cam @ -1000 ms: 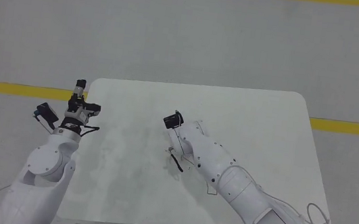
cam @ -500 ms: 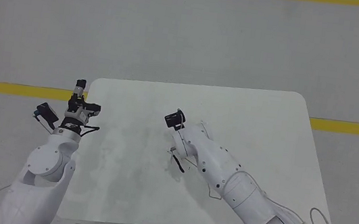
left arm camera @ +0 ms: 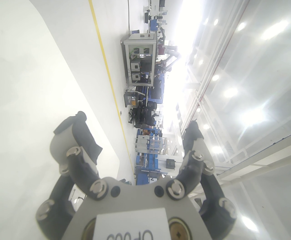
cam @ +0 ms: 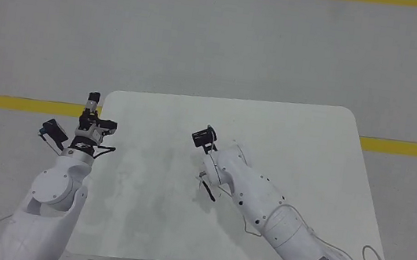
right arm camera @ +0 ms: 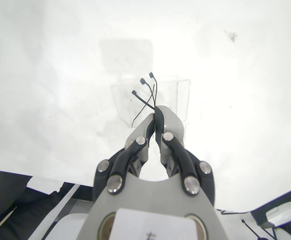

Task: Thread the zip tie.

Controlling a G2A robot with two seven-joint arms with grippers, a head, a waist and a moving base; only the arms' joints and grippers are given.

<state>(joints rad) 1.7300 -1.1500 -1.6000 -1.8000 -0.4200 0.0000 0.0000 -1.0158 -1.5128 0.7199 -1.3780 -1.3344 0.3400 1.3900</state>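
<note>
My right gripper (right arm camera: 155,113) is shut on a small bunch of thin black zip ties (right arm camera: 147,91). Three square heads fan out past the fingertips, and one loose tail curves down beside them. In the top view these zip ties (cam: 206,187) hang just above the middle of the white table (cam: 301,150), under my right wrist. My left gripper (left arm camera: 136,130) is open with nothing between its fingers. It is held beside the table's left edge in the top view (cam: 91,103), far from the ties.
A clear plastic tray (right arm camera: 183,91) lies on the table directly beneath the zip ties. A small dark speck (right arm camera: 232,35) marks the surface farther off. Yellow floor lines (cam: 396,145) run beyond the table.
My right forearm has swung slightly, and the gripper with the zip ties has risen a little. The left arm has not moved.
</note>
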